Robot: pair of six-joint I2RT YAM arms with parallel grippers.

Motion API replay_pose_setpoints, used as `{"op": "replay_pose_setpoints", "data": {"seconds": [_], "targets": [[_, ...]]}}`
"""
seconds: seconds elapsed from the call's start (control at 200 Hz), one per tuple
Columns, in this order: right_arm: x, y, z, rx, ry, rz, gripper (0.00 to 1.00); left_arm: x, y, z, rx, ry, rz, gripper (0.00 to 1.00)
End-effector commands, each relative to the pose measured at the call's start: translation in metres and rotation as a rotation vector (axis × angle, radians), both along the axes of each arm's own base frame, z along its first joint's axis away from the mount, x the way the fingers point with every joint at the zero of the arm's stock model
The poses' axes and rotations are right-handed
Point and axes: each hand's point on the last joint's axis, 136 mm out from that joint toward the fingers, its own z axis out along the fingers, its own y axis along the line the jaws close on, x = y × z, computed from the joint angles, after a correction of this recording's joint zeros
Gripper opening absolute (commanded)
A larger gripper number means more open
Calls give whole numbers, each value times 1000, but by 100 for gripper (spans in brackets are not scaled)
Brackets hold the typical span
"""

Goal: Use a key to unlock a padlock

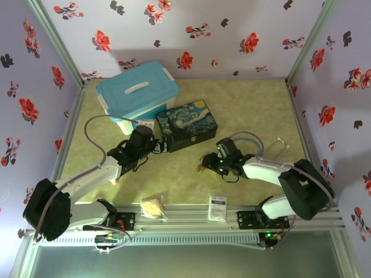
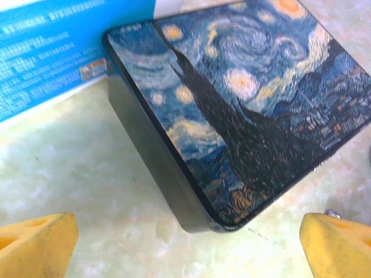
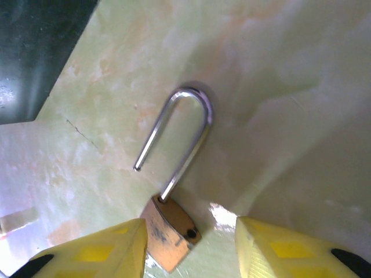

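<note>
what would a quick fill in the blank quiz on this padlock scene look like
1. One leg of the shackle is out of the padlock body, so it is ____ (locked or unlocked).
2. The padlock lies on the table between the fingers of the ____ end effector.
3. Behind the painted tin stands a storage box with a ____ lid.
4. The left end effector, open, holds ____.
Missing words: unlocked; right; blue; nothing.

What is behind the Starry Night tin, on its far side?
The blue-lidded storage bin stands behind the tin, toward its left corner; right of that is bare table. The tin hides the bin's lower near corner, so whether they touch cannot be told.
</note>
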Motion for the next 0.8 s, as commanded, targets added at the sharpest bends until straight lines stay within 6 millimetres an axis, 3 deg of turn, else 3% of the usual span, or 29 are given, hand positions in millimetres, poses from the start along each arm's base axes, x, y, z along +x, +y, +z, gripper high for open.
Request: {"op": "replay_pose_setpoints", "data": {"seconds": [0.0, 0.1, 0.19, 0.315, 0.4, 0.58, 0.7, 0.795], "targets": [[21, -1, 5, -74, -79, 48, 45, -11, -18, 5, -90, -16, -34, 100], [35, -12, 33, -176, -198, 80, 49, -23, 0, 5, -90, -22, 17, 100], [44, -30, 69, -305, -310, 120, 67, -35, 28, 16, -37, -66, 55, 100], [52, -52, 105, -450, -431, 160, 89, -45, 78, 37, 93, -156, 149, 100], [65, -75, 123, -530, -513, 100, 93, -42, 105, 40, 168, -221, 208, 100], [91, -137, 141, -606, -592, -102, 94, -26, 163, 54, 360, -318, 400, 100], [100, -201, 144, -709, -604, -293, 97, -10, 198, 41, 472, -347, 520, 100], [103, -235, 132, -754, -648, -397, 97, 5, 204, 27, 486, -373, 513, 100]]}}
